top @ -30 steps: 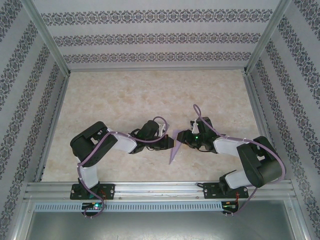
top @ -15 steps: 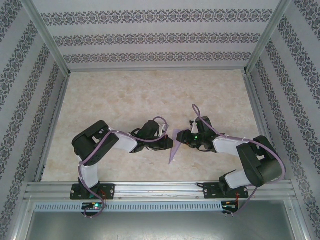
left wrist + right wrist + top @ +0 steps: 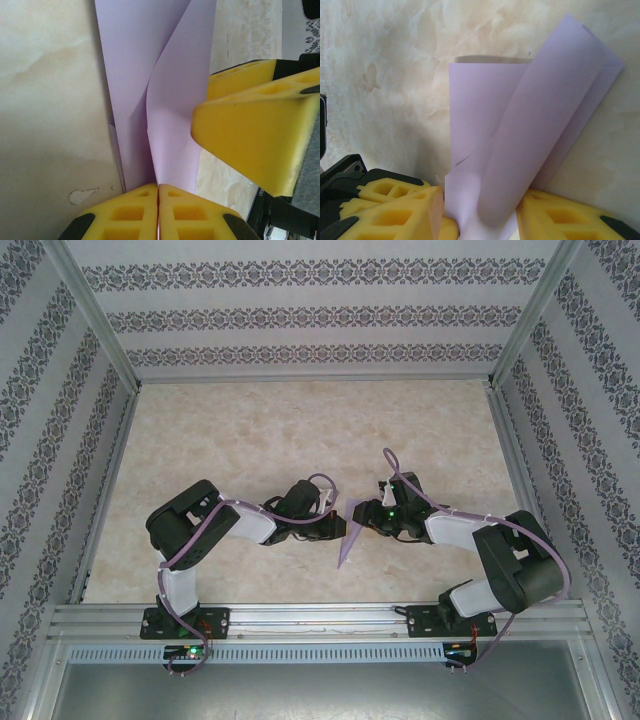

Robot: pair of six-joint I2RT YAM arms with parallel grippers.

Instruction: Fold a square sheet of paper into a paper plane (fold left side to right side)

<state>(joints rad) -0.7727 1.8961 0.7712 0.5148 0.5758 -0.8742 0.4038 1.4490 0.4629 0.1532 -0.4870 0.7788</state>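
**Lavender paper held between two grippers at mid-table**

Lavender and yellow are the strong colours in the room. The folded paper sheet (image 3: 347, 540) rests on the marbled beige table (image 3: 250, 430), between the two arms where they meet at the middle of the near half. From above it looks like a narrow sliver with a sharp tip pointing towards the arm bases.

The left gripper (image 3: 158, 195) is closed. Its yellow foam fingers (image 3: 130, 215) are pressed flat together, and an edge of the sheet is pinched in the seam between them. From that pinch, two layers of paper fan upwards and apart, one flat and one curling.

The right gripper (image 3: 480, 220) comes in from the other side. Its yellow fingers (image 3: 565, 220) stand partly apart, with the loosely rolled end of the sheet bulging between them. The paper touches both inner faces. I cannot tell whether those jaws are squeezing it or only sitting around it.

The two grippers are very close together. Patterned paper walls (image 3: 320, 315) surround the table on three sides.
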